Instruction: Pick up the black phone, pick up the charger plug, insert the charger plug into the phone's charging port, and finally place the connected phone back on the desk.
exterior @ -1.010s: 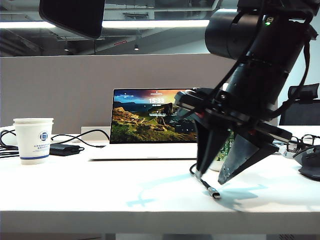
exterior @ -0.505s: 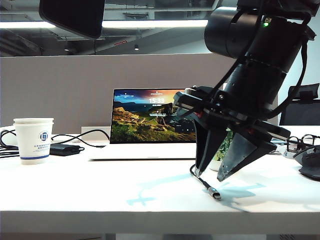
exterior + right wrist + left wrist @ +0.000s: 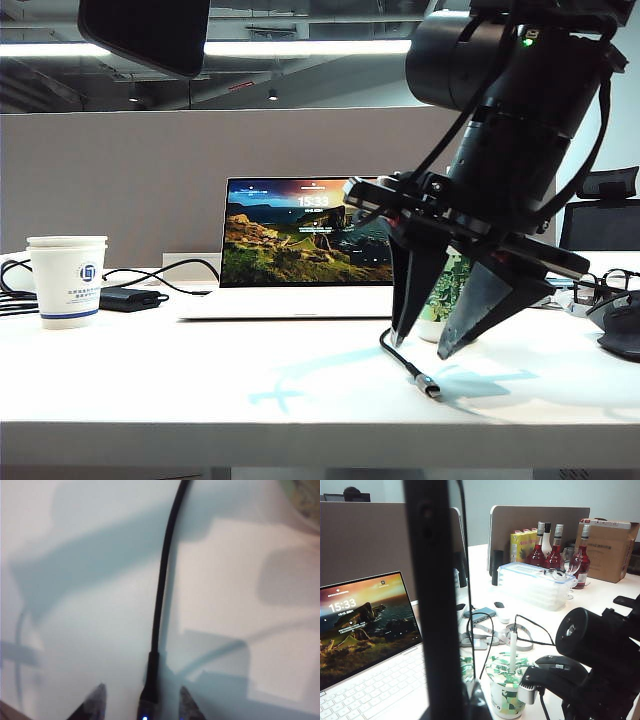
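The black phone (image 3: 145, 35) is held high at the upper left of the exterior view. In the left wrist view the phone (image 3: 432, 595) stands edge-on as a dark bar. My left gripper (image 3: 466, 708) is shut on its lower end, the jaws mostly hidden behind it. The charger plug (image 3: 430, 387) lies on the desk (image 3: 200, 390) with its thin black cable (image 3: 398, 358) running back. My right gripper (image 3: 422, 345) hangs open just above it, pointing down. In the right wrist view the plug's collar (image 3: 150, 692) lies between the two fingertips (image 3: 96, 700), touching neither.
An open white laptop (image 3: 300, 300) stands at the back middle. A paper cup (image 3: 67, 280) and an adapter brick (image 3: 128, 298) are on the left. A green patterned cup (image 3: 506, 690) is behind the right gripper. Glasses (image 3: 612, 283) and a mouse (image 3: 622, 328) lie far right.
The right gripper has turned slightly above the plug and stays open. The phone and the plug have not moved.
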